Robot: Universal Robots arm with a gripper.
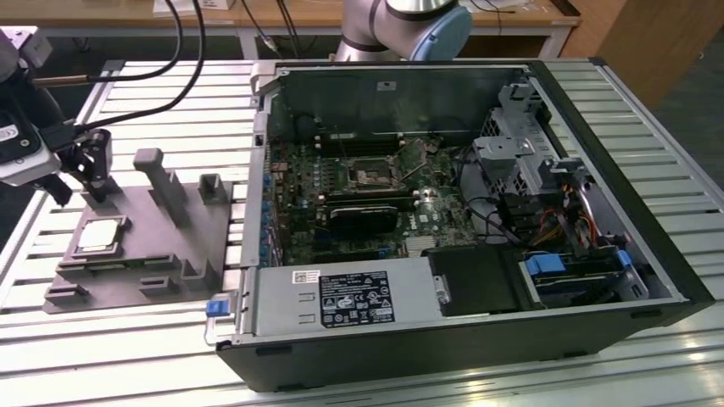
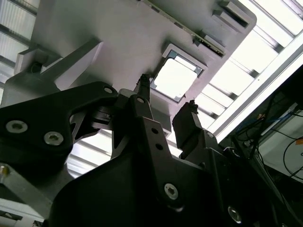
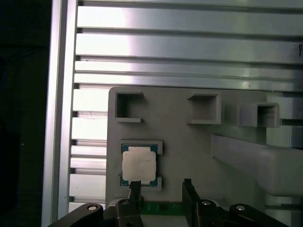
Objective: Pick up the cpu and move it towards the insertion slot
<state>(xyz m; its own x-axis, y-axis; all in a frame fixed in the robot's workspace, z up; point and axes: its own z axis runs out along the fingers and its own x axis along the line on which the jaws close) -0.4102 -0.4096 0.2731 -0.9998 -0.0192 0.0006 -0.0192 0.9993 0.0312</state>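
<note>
Two fingers [image 3: 135, 191] of the gripper [image 3: 162, 189] stand spread and empty near the cpu [image 3: 138, 166] seated in its grey tray [image 3: 189, 151].

A slatted aluminium table [image 1: 667, 161] is spread across the exterior view, brightly lit. A wooden desk [image 1: 317, 12] is seen along the upper edge, a wooden panel [image 1: 656, 42] at upper right.

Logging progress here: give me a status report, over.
Gripper jaws open, empty, close by cpu. Cpu seated in grey fixture, not yet picked. Nothing between them.
</note>
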